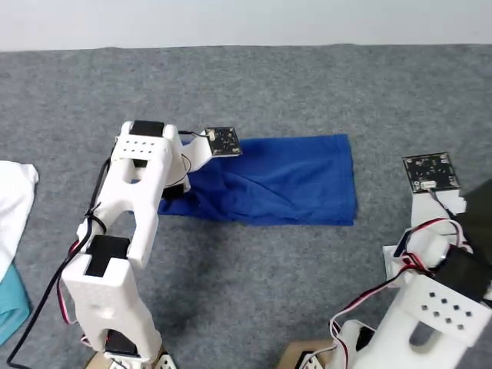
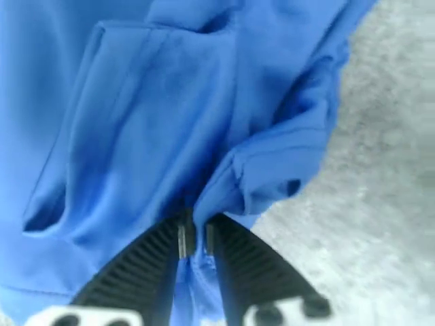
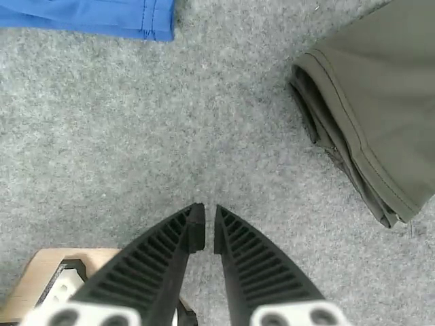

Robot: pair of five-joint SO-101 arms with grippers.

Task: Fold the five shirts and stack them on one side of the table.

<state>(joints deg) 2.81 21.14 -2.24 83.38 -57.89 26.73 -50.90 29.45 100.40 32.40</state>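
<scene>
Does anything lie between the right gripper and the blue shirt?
Nothing visible. Bare grey table covering separates the right gripper from the blue shirt; the folded olive shirt lies off to one side, out of that path.

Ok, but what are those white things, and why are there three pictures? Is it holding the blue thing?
Those white things are two robot arms, the left arm and the right arm, each ending in a pincher called a gripper. One picture looks down on the grey table from above; the other two come from little cameras on each arm's wrist. The left gripper is pinching a fold of the blue shirt. The right gripper is slightly open and empty, near a folded olive shirt. A white shirt and a teal shirt lie at the table's edge.
</scene>
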